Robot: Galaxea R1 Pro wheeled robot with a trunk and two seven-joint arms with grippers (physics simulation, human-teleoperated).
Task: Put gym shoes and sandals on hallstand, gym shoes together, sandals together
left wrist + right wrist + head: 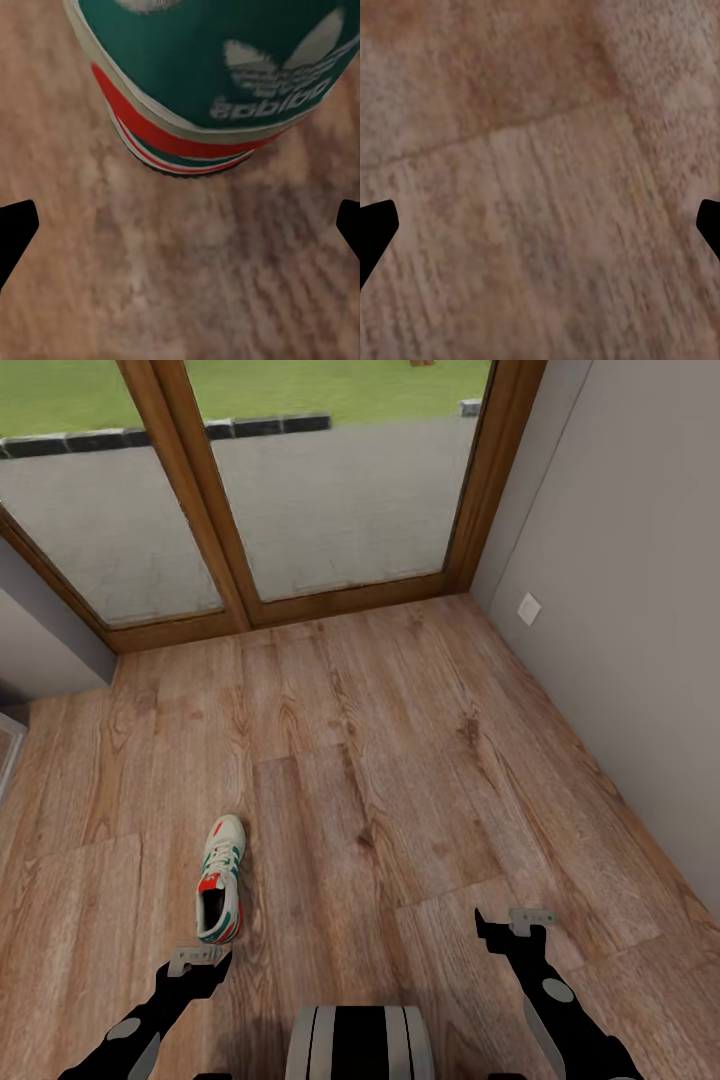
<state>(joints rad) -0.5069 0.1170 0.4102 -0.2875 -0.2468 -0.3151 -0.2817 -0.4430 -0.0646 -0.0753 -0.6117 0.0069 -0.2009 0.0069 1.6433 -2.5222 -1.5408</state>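
The pick of one gym shoe (221,879), lower left of the head view, seems in hand: left gripper (197,958) hangs spread just behind its heel, right gripper (520,922) spread over bare corridor floor (400,740), so next comes a reach forward and down

Open floor around one gym shoe

The gym shoe (221,880) lies alone on the corridor floor (400,760), with bare planks on every side of it. Just behind its heel hangs the left gripper (200,958), jaws spread wide, nothing between them and the shoe. Well beyond the toe stands the glazed door (300,490); far to the shoe's right, a grey wall (630,610).
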